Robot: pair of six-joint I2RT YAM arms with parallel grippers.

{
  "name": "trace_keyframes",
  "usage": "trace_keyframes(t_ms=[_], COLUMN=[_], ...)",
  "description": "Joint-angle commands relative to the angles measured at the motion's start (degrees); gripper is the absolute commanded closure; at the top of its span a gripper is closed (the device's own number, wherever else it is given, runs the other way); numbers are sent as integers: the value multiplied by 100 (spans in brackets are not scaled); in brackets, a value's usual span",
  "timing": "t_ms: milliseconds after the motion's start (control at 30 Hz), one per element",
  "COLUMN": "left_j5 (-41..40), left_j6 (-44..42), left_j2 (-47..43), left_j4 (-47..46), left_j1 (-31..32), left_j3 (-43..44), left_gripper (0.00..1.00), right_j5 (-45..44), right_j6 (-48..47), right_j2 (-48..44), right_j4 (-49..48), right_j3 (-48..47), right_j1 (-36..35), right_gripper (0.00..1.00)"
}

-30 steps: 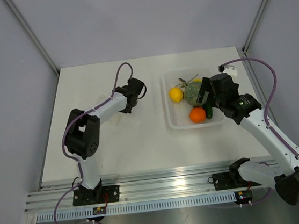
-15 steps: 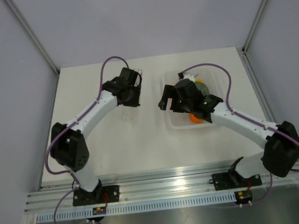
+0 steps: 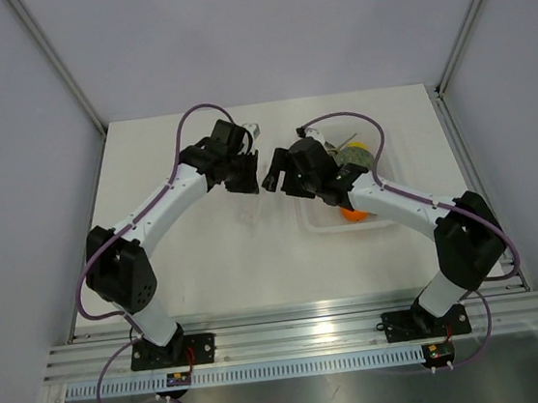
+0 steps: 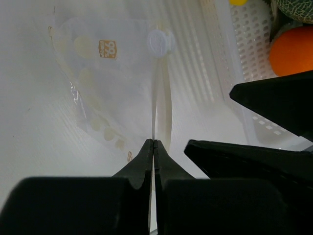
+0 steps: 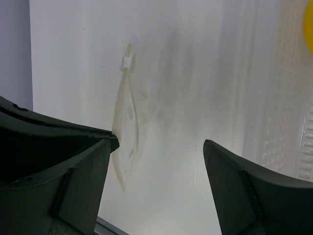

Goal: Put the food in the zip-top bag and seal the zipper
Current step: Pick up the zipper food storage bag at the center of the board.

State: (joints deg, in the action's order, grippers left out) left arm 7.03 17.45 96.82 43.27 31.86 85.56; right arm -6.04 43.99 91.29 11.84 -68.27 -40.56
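Observation:
My left gripper [image 4: 154, 142] is shut on one edge of the clear zip-top bag [image 4: 110, 83], which hangs over the white table; its white slider [image 4: 159, 41] sits on the zipper strip. In the top view the left gripper [image 3: 249, 172] is left of the tray. My right gripper [image 3: 274, 178] is open and empty, right next to the left gripper; its fingers [image 4: 274, 100] show in the left wrist view. In the right wrist view the right gripper [image 5: 156, 147] faces the bag [image 5: 124, 147] edge-on. The yellow lemon [image 4: 238, 2] lies in the tray, hidden under the right arm in the top view.
The clear ribbed tray [image 3: 312, 222] stands right of centre and also shows in the wrist views [image 4: 230, 54] [image 5: 288, 98]. It holds an orange fruit [image 4: 293, 49] and a grey-green melon [image 4: 296, 10]. The orange [image 3: 353, 214] peeks out under the right arm.
My right arm has swung left from over the tray to beside the left gripper. My left arm has stretched out to the right with the bag.

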Motion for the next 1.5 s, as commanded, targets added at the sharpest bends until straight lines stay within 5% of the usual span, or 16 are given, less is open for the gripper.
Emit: trace_keyframes(t_ms=[0,233,333,367,467,500,933,1067,1167,1400,1467], left_j5=[360,554,589,589,581,537,-96,-149,-228,-351,-386], left_j6=[100,153,162,153,127,118,214,338,382,452,478], left_j2=[-277,-338,-391,-409,-462,-488,-462,-558,-559,-541,-497], left_j4=[-178,-213,-196,-178,-108,-82,7,-239,-266,-354,-345], left_j1=[-22,-57,-65,-57,-83,-74,-66,48,101,145,145], left_j3=[163,163,172,189,233,251,137,-83,-127,-250,-294], left_gripper=[100,100,100,100,100,100,100,74,68,67,80], right_j5=[191,279,340,358,376,350,77,77,86,86,68], right_j6=[145,207,216,216,145,119,206,321,374,427,444], right_j2=[179,513,609,671,741,742,416,416,443,390,355], right_j4=[-278,-366,-462,-489,-463,-428,310,495,591,627,653], right_j3=[-274,-292,-318,-353,-459,-485,-819,-951,-1021,-995,-987], right_j1=[-67,-84,-75,-75,-84,-84,-225,-295,-321,-321,-321], right_gripper=[17,24,36,53,81,100,100,100,100,100,100])
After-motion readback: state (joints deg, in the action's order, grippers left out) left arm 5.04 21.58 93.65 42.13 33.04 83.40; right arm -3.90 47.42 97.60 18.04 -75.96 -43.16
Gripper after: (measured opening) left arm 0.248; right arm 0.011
